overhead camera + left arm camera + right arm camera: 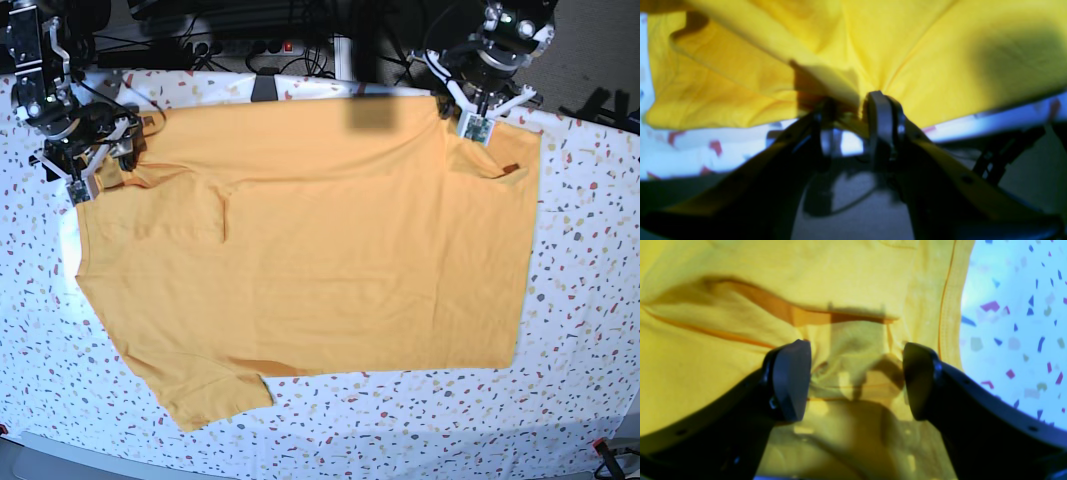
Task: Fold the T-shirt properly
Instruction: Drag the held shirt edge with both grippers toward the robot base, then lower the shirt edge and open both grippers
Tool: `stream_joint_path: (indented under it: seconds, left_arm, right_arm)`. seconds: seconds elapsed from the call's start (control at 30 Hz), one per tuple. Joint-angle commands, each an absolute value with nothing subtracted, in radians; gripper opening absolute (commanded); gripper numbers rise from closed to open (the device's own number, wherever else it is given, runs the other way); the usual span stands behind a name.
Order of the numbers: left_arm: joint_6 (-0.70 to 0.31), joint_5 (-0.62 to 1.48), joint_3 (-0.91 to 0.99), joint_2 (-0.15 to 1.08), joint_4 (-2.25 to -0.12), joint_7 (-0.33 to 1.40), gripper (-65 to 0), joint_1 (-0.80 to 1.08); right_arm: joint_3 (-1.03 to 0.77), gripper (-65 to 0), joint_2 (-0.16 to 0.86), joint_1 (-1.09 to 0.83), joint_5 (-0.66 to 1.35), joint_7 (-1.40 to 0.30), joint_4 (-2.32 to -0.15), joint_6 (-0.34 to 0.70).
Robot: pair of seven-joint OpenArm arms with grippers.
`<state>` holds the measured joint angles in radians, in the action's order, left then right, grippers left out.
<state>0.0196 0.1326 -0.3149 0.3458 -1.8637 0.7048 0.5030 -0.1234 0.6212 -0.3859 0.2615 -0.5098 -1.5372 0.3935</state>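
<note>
Both wrist views are blurred, and each cuts off the soft mustard-yellow T-shirt (940, 56) at its edges. In the base view a dark smudge hides part of the shirt's far edge. There the left gripper (478, 112) covers the far-right corner, and the right gripper (88, 160) the far-left one.

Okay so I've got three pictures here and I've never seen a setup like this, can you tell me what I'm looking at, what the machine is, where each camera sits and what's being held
This is a robot with two arms, working at a table to fold a T-shirt. One picture looks down from above and shows the whole scene: the yellow-orange shirt lies spread on a white speckled cloth. The other two pictures come from small cameras on the robot's wrists, so each looks along its own fingers.

In the overhead picture the left gripper is at the upper right, at the shirt's corner. Its wrist camera shows the left gripper pinched shut on a bunch of the shirt's edge.

The right gripper is at the upper left. Its wrist camera shows the right gripper open, with the shirt lying between the fingers, not yet gripped.
</note>
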Motion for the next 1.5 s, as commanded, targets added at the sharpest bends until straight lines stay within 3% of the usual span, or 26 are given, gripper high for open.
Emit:
stream_joint_path:
  seconds: [0.0, 0.83, 1.27, 1.47]
  left_arm:
    - [0.013, 0.146, -0.329, 0.35, -1.853, 0.867, -46.5, 0.547]
    - [0.08, -0.037, -0.328, 0.35, -1.9, 0.848, -46.5, 0.56]
    - [0.177, -0.224, -0.328, 0.35, -1.9, 0.89, -46.5, 0.56]
    - [0.177, -0.236, -0.328, 0.35, -1.9, 0.879, -46.5, 0.56]
  right_arm:
    - [-0.118, -22.5, 0.632, -0.419, 0.222, -0.618, -1.533, 0.412]
    - [-0.138, -22.5, 0.632, -0.519, 0.226, -0.646, -1.567, 0.411]
    - [-0.139, -22.5, 0.649, -0.586, 0.246, -0.698, -1.655, 0.41]
    - [-0.141, -22.5, 0.682, -0.632, 0.244, -0.688, -1.706, 0.359]
